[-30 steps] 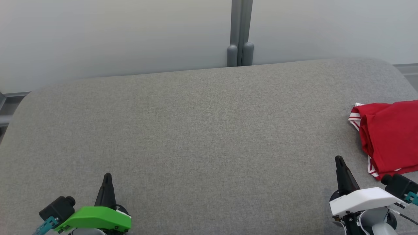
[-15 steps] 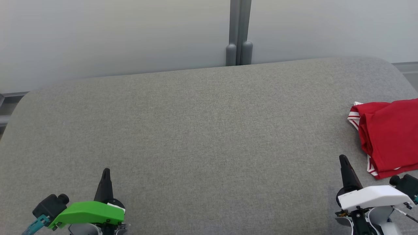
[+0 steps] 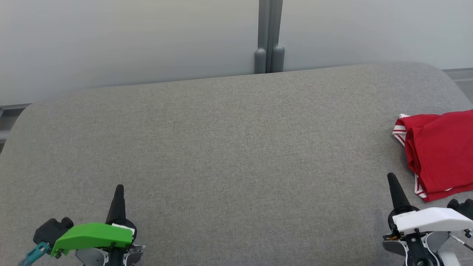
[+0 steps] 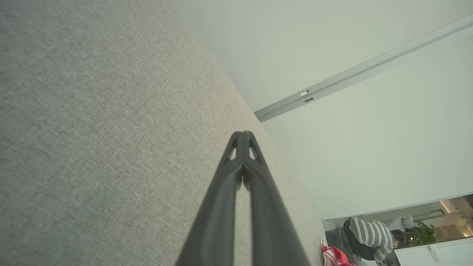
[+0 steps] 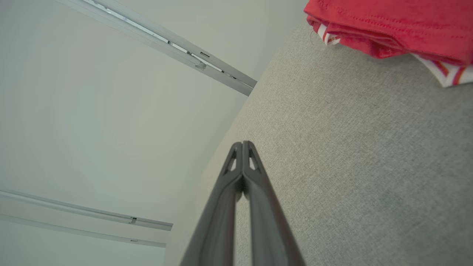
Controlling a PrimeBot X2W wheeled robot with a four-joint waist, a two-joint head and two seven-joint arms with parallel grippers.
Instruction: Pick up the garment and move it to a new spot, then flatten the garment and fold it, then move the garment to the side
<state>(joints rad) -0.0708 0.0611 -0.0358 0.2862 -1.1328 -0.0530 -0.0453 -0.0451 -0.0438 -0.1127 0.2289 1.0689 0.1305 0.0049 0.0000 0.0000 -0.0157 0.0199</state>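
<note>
The garment [image 3: 439, 151] is red with red-and-white striped trim, folded into a compact stack at the right edge of the grey cushioned surface [image 3: 236, 147]; part of it runs off the head view. It appears again at the top right of the right wrist view [image 5: 391, 26] and as a small red patch in the left wrist view [image 4: 334, 256]. My right gripper [image 3: 391, 178] is shut and empty, just left of and nearer than the garment, not touching it; its closed tips show as [image 5: 242, 143]. My left gripper [image 3: 119, 189] is shut and empty at the lower left, far from the garment, tips together [image 4: 243, 133].
A pale wall with a grey vertical post [image 3: 269, 37] stands behind the surface. The surface's rounded far edge runs across the head view. A person [image 4: 369, 238] in a striped top sits in the distance, low in the left wrist view.
Both grippers have moved slightly up the head view, the right one also drifting slightly right. The garment lies where it was.
</note>
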